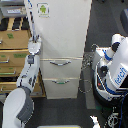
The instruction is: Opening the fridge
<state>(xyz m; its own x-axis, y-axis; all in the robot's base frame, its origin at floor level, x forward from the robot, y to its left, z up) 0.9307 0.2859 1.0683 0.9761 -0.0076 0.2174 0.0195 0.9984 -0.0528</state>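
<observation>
The fridge stands in the middle of the exterior view, tall and white, with a green-and-white sticker at the top of its upper door. Two lower drawers with silver handles sit below. The upper door looks flush with the fridge body. My gripper is at the left edge of the upper door, at about the height of its lower end, on the end of my grey-and-white arm rising from the bottom left. The fingers are too small and blurred to tell whether they are open or shut.
A tan wooden drawer cabinet with green labels stands right behind my arm on the exterior view's left. A white-and-blue robot body with cables stands close to the fridge on the right. Dark floor lies in front.
</observation>
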